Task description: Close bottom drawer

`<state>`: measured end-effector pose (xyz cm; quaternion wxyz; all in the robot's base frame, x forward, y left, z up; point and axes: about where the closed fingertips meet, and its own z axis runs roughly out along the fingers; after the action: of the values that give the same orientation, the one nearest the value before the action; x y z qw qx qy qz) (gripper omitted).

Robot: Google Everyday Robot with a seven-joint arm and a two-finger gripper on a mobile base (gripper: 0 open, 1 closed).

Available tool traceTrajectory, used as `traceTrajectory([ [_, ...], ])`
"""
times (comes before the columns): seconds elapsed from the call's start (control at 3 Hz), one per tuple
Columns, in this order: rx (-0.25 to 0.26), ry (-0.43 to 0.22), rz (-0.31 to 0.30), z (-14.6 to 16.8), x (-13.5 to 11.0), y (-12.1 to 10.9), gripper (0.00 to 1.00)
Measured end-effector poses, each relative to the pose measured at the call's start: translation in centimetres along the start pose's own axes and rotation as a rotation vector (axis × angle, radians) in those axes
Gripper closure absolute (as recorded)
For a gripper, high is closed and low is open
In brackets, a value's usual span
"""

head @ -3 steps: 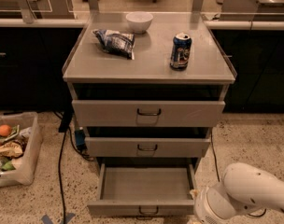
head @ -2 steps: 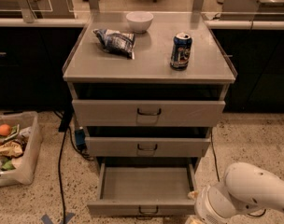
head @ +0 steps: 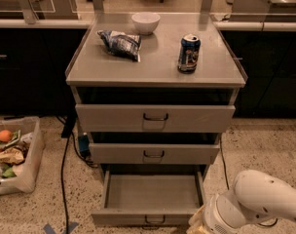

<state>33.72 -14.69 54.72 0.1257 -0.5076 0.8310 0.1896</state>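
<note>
White and round, the robot's arm [head: 255, 204] sits at the very bottom right, and its gripper [head: 195, 224] pokes down at the edge, just by the right front corner of the bottom drawer [head: 153, 191]. Most of the gripper is cut off, so I cannot tell if it is open or shut. The bottom drawer is pulled far out, low by the floor [head: 265, 145], and its grey tray has nothing in it. Its little handle [head: 154, 220] is in the middle of the front. The gripper is off to the side, so a push at the corner could make the drawer go crooked and jam. It could also slip off and bump the floor. A hard shove could shake the cabinet [head: 155, 72]. Then the can [head: 189, 53] up on top might tip, near the chip bag [head: 120, 44] and the white bowl [head: 145, 22].
</note>
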Motion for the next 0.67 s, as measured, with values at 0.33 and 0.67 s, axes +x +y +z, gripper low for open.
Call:
traceTrajectory([
  [0.33,0.032,0.021,0.007,1.9,0.8,0.3,0.89],
  [0.67,0.046,0.067,0.089,7.2,3.7,-0.1,1.00],
])
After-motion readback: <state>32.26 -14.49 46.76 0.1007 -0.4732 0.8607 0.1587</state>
